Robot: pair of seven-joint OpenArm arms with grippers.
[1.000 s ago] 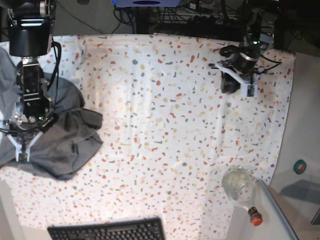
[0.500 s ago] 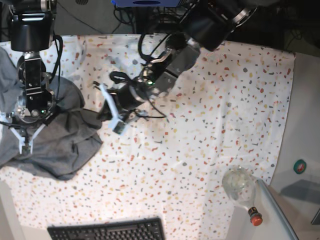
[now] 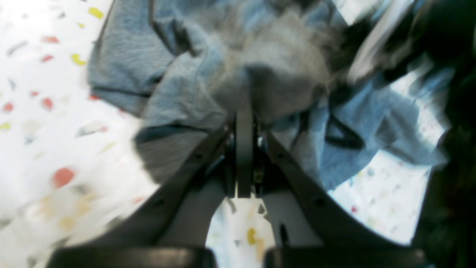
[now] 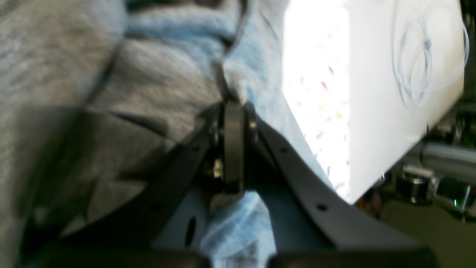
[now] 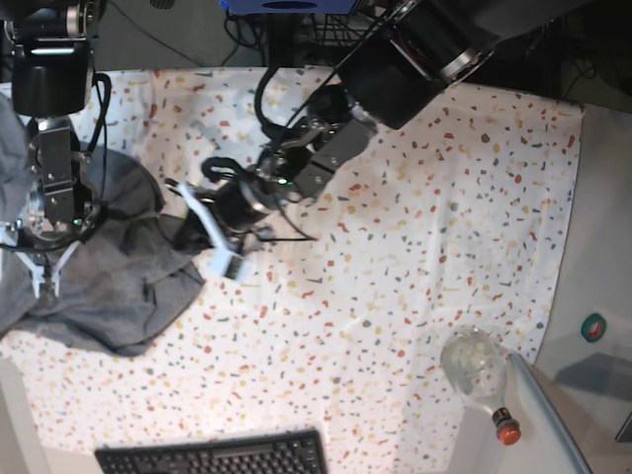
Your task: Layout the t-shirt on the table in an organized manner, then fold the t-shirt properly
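Soft heather-grey cotton t-shirt, matt and slightly fuzzy, creased into rumpled folds. Beneath it, the bench under a smooth matt white cloth flecked with red, orange, yellow and grey. Matt black plastic on the left gripper, jaws shut and empty; the same dull black plastic on the right gripper, closed on the fabric. Right of the t-shirt, past the cloth's edge, a clear glossy glass bottle with an orange cap.
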